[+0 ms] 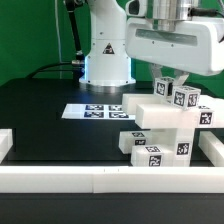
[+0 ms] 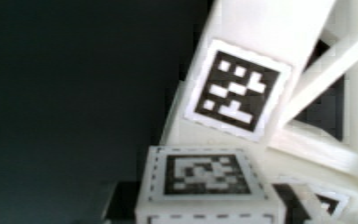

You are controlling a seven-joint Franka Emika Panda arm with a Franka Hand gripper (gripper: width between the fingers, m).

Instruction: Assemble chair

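The end effector (image 1: 172,80) hangs right over the top of the chair (image 1: 165,125), its fingers closed down on one of the small tagged blocks (image 1: 164,88) there. The chair's stacked white parts stand on the black worktop (image 1: 45,130), towards the exterior view's right, beside the marker board (image 1: 95,110).

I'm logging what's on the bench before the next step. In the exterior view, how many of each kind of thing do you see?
Robot arm: 1
Gripper: 1
Marker board: 1
Partly built chair, white tagged parts: 1
White border rails: 3
Total: 7
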